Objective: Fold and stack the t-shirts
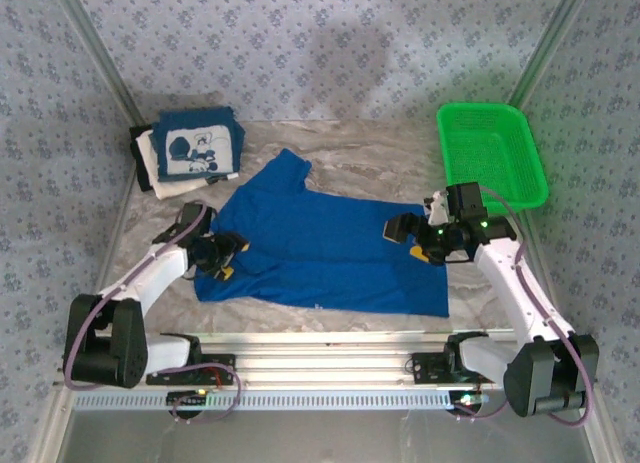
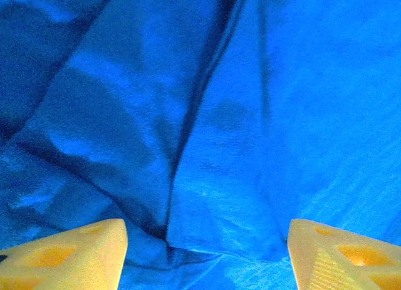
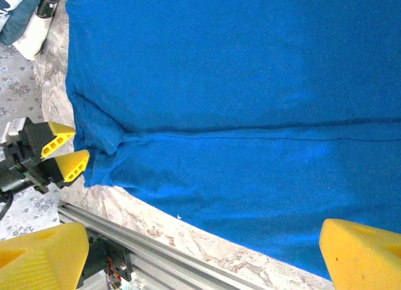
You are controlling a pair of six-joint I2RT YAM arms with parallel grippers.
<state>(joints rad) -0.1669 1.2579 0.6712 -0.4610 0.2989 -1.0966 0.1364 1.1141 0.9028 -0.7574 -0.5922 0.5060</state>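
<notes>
Left end effector [image 1: 222,251] and right end effector [image 1: 398,228] gape over the blue t-shirt [image 1: 330,248]; a one-layer pinch could skew the fold.

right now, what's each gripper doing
Left gripper: open, fingers apart over a fold in the blue t-shirt, nothing gripped.
Right gripper: open above the same t-shirt, holding nothing.
</notes>
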